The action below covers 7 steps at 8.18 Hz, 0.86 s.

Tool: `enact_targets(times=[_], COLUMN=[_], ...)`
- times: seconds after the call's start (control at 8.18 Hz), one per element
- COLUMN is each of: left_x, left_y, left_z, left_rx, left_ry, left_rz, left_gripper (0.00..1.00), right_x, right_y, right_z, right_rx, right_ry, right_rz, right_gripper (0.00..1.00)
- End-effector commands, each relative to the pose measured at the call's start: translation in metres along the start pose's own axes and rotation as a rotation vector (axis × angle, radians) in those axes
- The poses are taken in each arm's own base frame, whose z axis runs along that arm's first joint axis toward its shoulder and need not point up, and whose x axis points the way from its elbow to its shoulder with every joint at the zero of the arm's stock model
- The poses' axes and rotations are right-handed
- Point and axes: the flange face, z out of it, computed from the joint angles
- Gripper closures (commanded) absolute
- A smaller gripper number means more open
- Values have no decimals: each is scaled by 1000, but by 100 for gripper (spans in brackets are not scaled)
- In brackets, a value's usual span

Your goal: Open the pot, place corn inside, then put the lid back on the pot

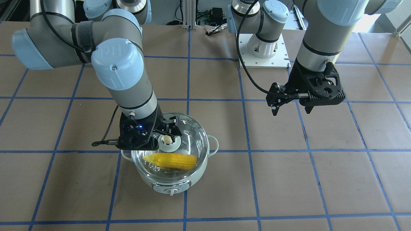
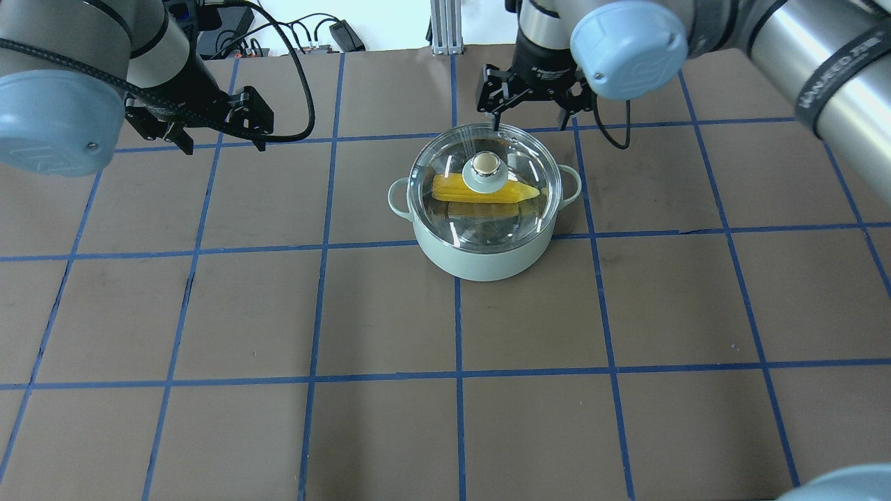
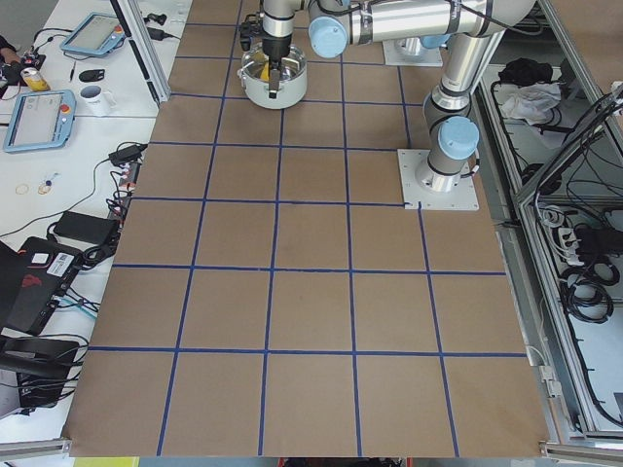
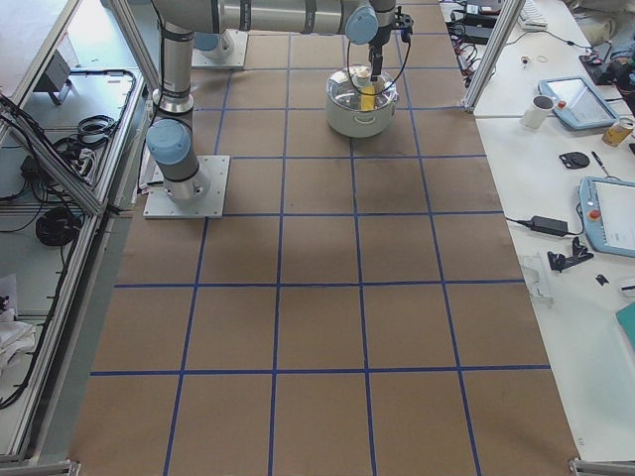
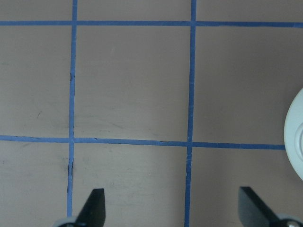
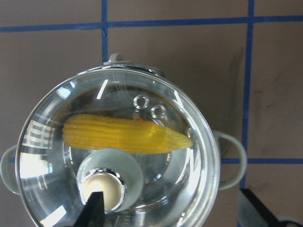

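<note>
Pale mint-green round electric pot (image 2: 480, 261) parked a touch toward 12 o'clock from the middle of the brown paper-covered desk (image 2: 348, 313), going by the overhead clock. Bright yellow ear of corn (image 6: 123, 134) lying inside, tip toward 3 o'clock. Round clear glass lid (image 2: 487, 223) already on, looks seated flush all round. Right gripper (image 2: 529, 124) hanging over the lid's 12 o'clock edge, spread wide, nothing held, shiny gold-silver knob (image 2: 484, 165) free. Left gripper (image 5: 173, 205) well off toward 10 o'clock over bare desk, also spread and empty. Looks basically done, so just the getaway to handle. Lift straight up first, keep that gripper wide, only then swing away. Don't clip the knob or drag the glass sideways off the rim.
</note>
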Motion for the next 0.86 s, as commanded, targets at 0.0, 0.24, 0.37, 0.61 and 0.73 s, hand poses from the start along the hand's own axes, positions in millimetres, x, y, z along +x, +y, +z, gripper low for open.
enact_targets(times=[0.0, 0.24, 0.37, 0.61, 0.73], left_x=[-1, 0, -1, 0, 0], left_y=[0, 0, 0, 0, -1], left_z=[-1, 1, -1, -2, -1], left_rx=[1, -2, 1, 1, -1], left_ry=[-4, -3, -14, -3, -3], left_rz=[-6, 0, -11, -12, -12], left_gripper=[0, 0, 0, 0, 0], right_x=[92, 119, 119, 86, 82], right_y=[26, 66, 73, 87, 88], right_z=[-94, -141, -143, -142, -142], right_rx=[32, 37, 35, 45, 45], right_ry=[56, 74, 90, 87, 96], right_rz=[-80, -122, -91, -108, -118], right_gripper=[2, 2, 2, 1, 0])
